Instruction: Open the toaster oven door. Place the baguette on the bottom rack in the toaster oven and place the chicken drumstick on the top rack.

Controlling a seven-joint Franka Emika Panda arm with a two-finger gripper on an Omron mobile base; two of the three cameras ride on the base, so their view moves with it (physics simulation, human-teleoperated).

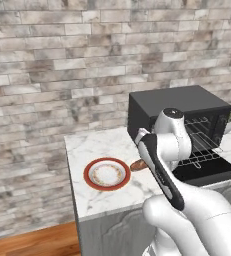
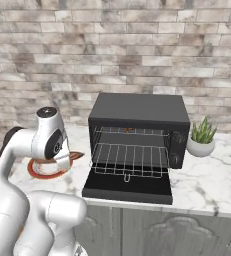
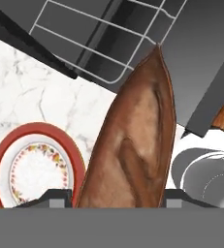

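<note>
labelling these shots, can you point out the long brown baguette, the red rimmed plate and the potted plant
long brown baguette [image 3: 137,145], hand view, middle of its crust
red-rimmed round plate [image 1: 107,174], left base view, its patterned centre
small green potted plant [image 2: 202,137], right base view, leaves above the white pot

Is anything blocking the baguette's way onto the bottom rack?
Nothing visible. The toaster oven door lies folded down, the bottom rack is pulled forward and bare, and the baguette, held in the gripper, points toward it over the counter.
</note>
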